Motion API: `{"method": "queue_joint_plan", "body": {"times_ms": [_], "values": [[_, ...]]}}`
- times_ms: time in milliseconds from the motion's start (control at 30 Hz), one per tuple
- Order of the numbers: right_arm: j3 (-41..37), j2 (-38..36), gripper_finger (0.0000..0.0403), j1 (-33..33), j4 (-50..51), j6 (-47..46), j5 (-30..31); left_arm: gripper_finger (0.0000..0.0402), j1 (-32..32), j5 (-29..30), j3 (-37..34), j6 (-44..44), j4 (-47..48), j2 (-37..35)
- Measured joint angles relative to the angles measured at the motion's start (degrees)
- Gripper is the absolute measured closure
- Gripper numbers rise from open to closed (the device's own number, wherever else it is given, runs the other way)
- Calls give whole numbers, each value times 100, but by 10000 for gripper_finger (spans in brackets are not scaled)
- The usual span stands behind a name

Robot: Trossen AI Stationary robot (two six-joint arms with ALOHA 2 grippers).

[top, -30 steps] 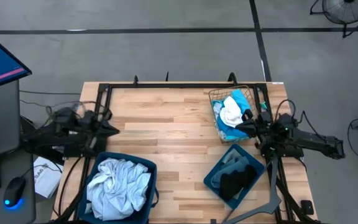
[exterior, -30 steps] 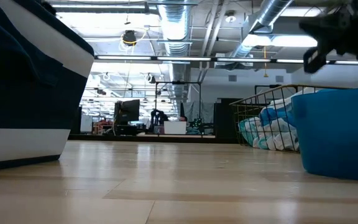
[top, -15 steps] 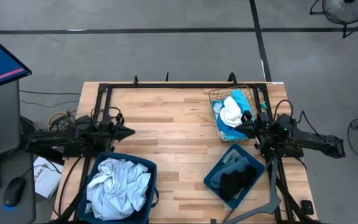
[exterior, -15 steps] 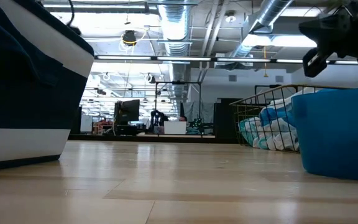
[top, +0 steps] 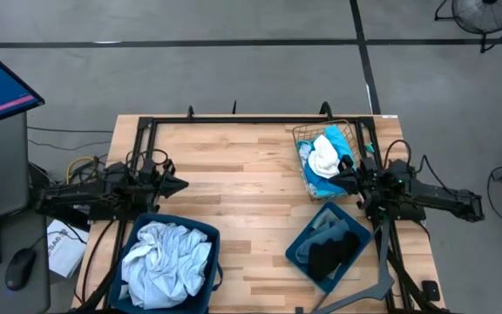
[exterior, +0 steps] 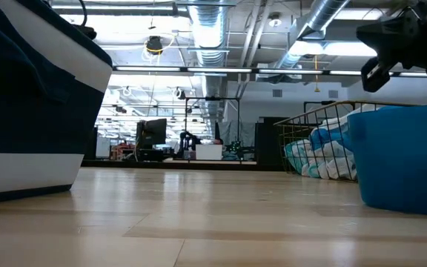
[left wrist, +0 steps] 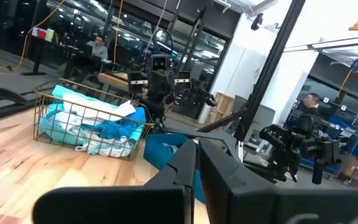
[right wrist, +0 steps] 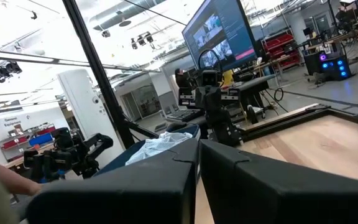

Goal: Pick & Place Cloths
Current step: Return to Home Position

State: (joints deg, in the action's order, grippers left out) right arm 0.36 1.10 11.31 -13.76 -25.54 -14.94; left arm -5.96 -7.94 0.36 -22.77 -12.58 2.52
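The left claw (top: pixel 179 184) hangs over the left side of the desk (top: pixel 242 166), just beyond the far rim of the big dark-blue bin (top: pixel 177 219). Its 2 fingers are pressed together with nothing between them. The right claw (top: pixel 342 180) is at the desk's right side, over the near right part of the wire basket (top: pixel 308 131). It is closed and empty too, and its wrist view shows the fingers meeting.

All the cloths lie in containers:
- A crumpled white and pale heap (top: pixel 166 262) fills the big bin.
- A white garment (top: pixel 323 157) lies on top of turquoise fabric (top: pixel 338 138) in the wire basket.
- A black piece (top: pixel 329 255) rests beside a grey-blue piece (top: pixel 325 228) in the small bin.

In the low view the basket stands just behind the small bin.
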Motion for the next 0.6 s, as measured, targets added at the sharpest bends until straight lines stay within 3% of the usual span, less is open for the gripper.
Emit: {"method": "queue_joint_plan", "body": {"times_ms": [600], "values": [[-4, 0, 385, 0, 0, 0, 0, 398, 0, 0, 0, -2, -41, 0]]}}
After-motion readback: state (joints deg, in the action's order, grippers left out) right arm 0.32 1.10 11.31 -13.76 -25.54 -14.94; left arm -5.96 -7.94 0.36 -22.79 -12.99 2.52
